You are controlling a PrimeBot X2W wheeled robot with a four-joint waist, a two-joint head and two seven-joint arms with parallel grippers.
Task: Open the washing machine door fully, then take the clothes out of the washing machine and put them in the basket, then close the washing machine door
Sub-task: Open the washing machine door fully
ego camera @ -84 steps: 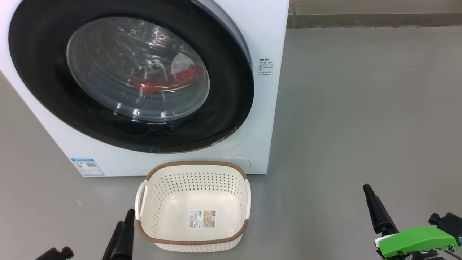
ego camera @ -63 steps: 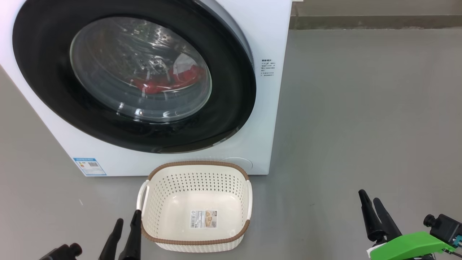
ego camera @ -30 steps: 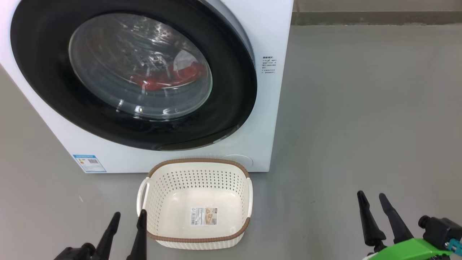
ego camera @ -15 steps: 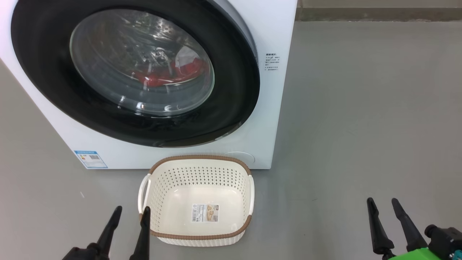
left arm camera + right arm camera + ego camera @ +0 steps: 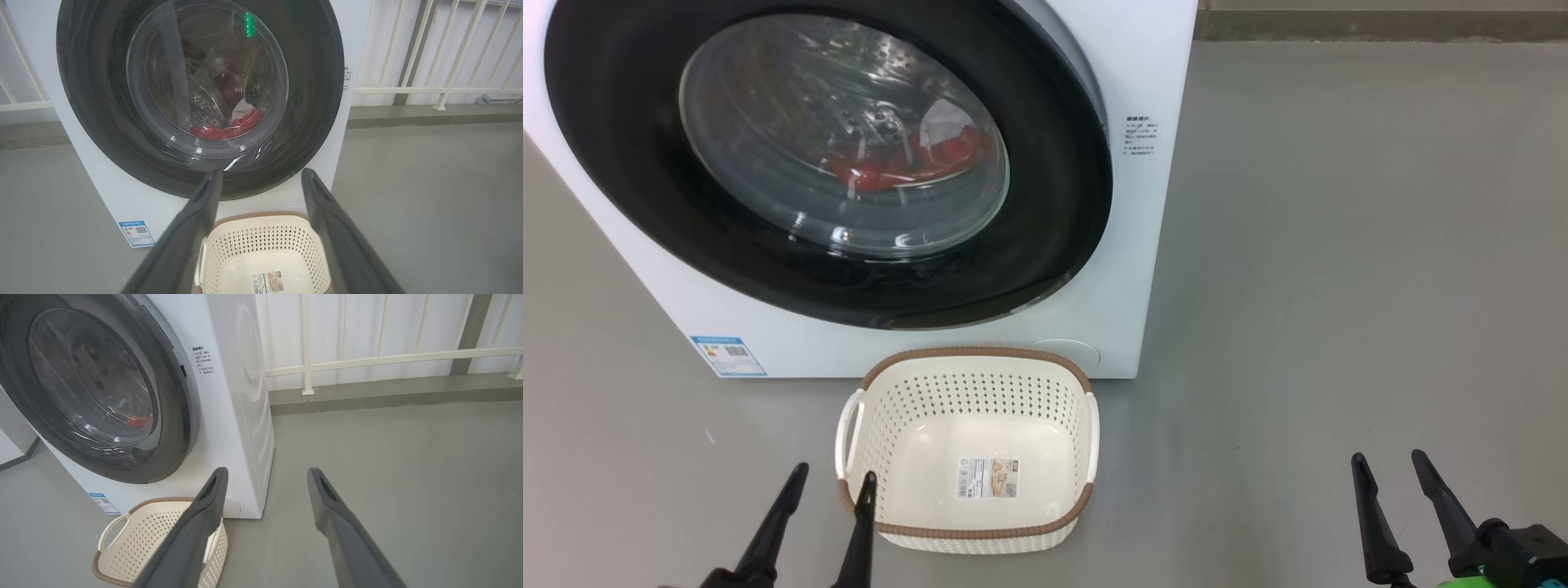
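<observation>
The white washing machine (image 5: 1152,261) stands on the floor with its round black-rimmed door (image 5: 1054,204) against its front. Through the glass I see the red and white clothes (image 5: 907,163) lying low in the steel drum; they also show in the left wrist view, clothes (image 5: 233,126). The cream basket (image 5: 970,363) sits empty on the floor just before the machine, a sticker on its bottom. My left gripper (image 5: 836,478) is open, low, at the basket's near left corner. My right gripper (image 5: 1390,459) is open too, well to the right over bare floor.
Grey floor (image 5: 1339,269) spreads wide to the right of the machine. A white railing (image 5: 388,359) on a low kerb runs behind it. A blue label (image 5: 727,356) marks the machine's lower left corner.
The head camera has shifted a little, so the machine and basket sit slightly higher in the picture. Both grippers have stayed open since the earliest frames and turned in view.
</observation>
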